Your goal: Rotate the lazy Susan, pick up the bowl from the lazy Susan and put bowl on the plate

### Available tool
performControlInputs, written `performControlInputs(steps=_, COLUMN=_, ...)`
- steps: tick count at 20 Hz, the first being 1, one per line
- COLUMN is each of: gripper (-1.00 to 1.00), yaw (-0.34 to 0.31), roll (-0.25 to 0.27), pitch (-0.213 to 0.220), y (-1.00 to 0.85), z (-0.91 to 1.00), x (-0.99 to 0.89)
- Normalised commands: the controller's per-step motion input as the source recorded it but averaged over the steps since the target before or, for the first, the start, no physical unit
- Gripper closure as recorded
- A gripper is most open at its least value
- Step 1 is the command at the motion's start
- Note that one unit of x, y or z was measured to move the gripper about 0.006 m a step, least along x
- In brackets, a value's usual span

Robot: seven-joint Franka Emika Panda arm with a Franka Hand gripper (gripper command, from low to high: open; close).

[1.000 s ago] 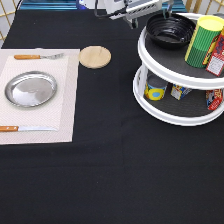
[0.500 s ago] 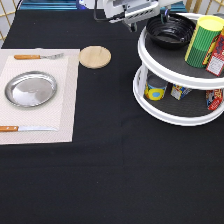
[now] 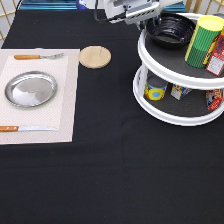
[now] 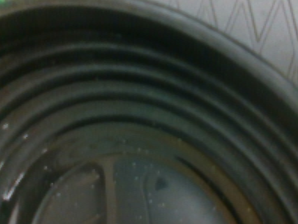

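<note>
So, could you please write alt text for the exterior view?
The gripper sits at the rim of the black bowl on the lazy Susan's top tier. At the view's left, the metal plate lies bare on a placemat.

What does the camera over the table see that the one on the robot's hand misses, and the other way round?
Only the exterior view shows the gripper at the bowl's rim, the lazy Susan with its cans, the empty plate on its mat and the wooden coaster. Only the wrist view shows the ribbed rings inside the bowl from close by. Both show the black bowl.
</note>
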Motion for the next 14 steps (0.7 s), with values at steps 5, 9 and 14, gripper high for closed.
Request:
performControlInputs(steps=5, gripper=1.00, yaw=-0.016, roll=-0.034, pitch=-0.097, y=-0.06, z=0.01, x=-0.02)
performControlInputs(steps=9, gripper=1.00, yaw=-0.020, roll=-0.005, pitch=-0.036, y=-0.24, z=0.36, x=-0.07)
performControlInputs(steps=14, gripper=1.00, yaw=-0.004, roll=0.046, pitch=0.005, y=-0.67, z=0.80, x=-0.01)
